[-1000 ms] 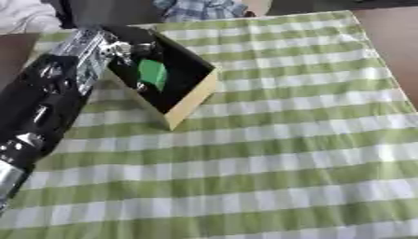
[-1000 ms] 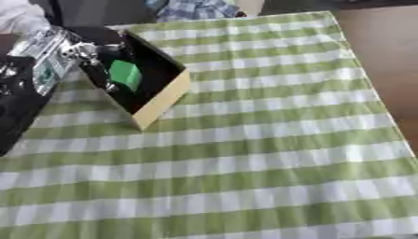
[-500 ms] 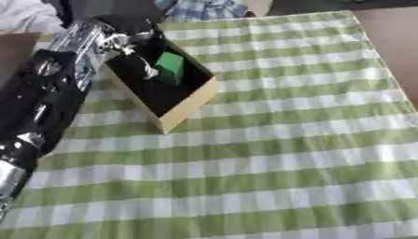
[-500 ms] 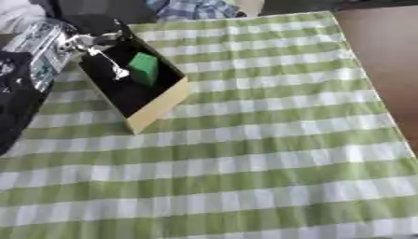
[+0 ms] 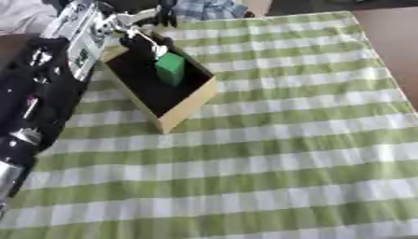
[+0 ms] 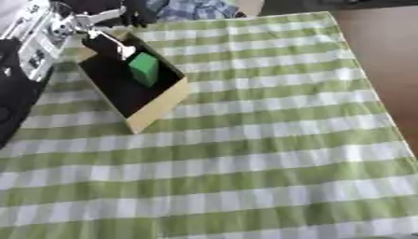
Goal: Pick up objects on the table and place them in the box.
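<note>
Left eye view: left hand hangs over the box, fingers loosely spread, holding nothing; green block lies inside, just below and right of the fingertips.

The scene is viewed from above and slightly behind by two head-mounted eyes angled down at a table covered by a green-and-white checked cloth. Nearly the same area is covered by both views. An open tan cardboard box with a dark interior is seen at upper left in each, shifted further left in the right eye view. The table is shown askew.
</note>
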